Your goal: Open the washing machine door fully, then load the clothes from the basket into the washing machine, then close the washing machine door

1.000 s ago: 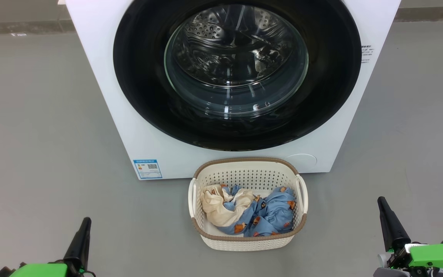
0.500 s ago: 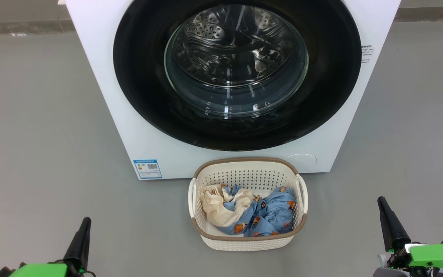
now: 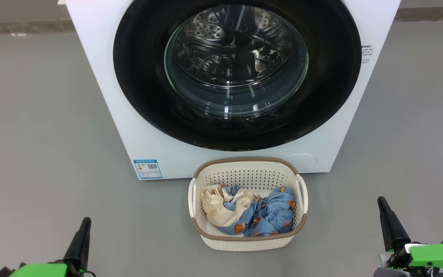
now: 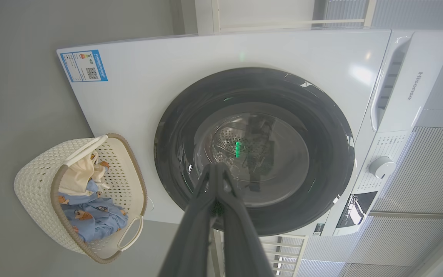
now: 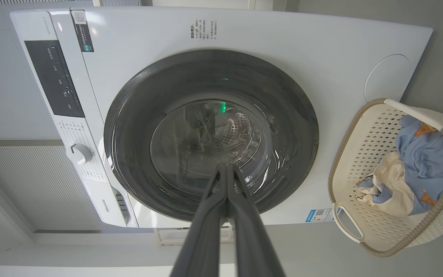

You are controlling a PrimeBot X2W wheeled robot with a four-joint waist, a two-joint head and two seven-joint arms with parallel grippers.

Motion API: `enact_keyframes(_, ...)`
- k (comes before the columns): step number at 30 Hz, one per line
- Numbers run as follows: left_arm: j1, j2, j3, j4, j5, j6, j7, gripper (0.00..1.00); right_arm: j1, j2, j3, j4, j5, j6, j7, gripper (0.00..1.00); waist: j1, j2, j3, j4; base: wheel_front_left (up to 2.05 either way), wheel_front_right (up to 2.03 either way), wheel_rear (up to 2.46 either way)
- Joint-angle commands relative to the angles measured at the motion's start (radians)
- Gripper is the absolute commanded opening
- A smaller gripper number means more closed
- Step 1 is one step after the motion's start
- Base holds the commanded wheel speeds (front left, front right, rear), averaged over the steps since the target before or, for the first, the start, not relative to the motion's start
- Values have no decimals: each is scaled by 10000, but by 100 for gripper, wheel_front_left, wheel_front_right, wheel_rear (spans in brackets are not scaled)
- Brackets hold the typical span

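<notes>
Washing machine door [image 3: 237,69], large, round and glossy black with a clear domed glass bowl at its centre, is seen shut flat against the front of the big white front-loading washing machine [image 3: 167,154], and the perforated steel drum [image 3: 221,34] is made out through the glass. In the head view the machine's top is cut off, while a blue label [image 3: 147,168] at the lower left corner and a round white cover [image 3: 301,161] at the lower right are shown. In the wrist views the upper fascia is brought in as well, with a white dial [image 4: 381,167], a dark control panel [image 5: 54,77] and a drawer front [image 4: 394,73]. The small cream perforated plastic basket [image 3: 248,242] with a brown woven-look rim is stood on the plain grey floor [image 3: 33,134] just before the machine, below the door. The clothes [image 3: 248,213] are heaped inside it, a plain cream garment [image 3: 217,207] at the left and a light blue printed garment [image 3: 273,215] at the right. Pale ribbed wall panels [image 4: 429,173] are seen beside the machine. The left claw [image 3: 86,222] and the right claw [image 3: 381,202] are held low at either side, well apart from the basket, which lies between them and the machine. On each claw the two dark fingers are pressed together, with nothing gripped.
</notes>
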Motion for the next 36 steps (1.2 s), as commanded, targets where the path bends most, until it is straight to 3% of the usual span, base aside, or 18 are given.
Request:
enact_keyframes(1, -440, 133, 353, -241, 158, -33, 64, 0, -409, -40, 218, -270, -50, 16, 83, 0, 0, 0, 0, 0, 0, 0, 0)
enact_keyframes(9, -440, 132, 354, -241, 159, -33, 65, 0, -409, -39, 218, -270, -50, 16, 83, 0, 0, 0, 0, 0, 0, 0, 0)
enact_keyframes(10, -1, 0, 1, 0, 3, 0, -4, 100, 0, 0, 2, 3, 0, 0, -1, 100, 0, 0, 0, 0, 0, 0, 0)
enact_keyframes(17, 403, -229, -85, 484, 33, 1, -68, 100, 358, 148, 61, 589, -11, 0, -70, 100, 1, 0, 12, 3, 0, 0, 0)
enact_keyframes(21, 403, -208, -119, 402, 109, 0, -183, 100, 347, 138, 165, 561, -63, 1, -182, 100, 22, 0, -14, 18, 0, 0, 0)
enact_keyframes(36, 373, -11, -247, 11, 669, -4, -604, 100, 176, -45, 540, 444, -689, 3, -609, 100, 1, 0, 4, 58, 0, 0, 0)
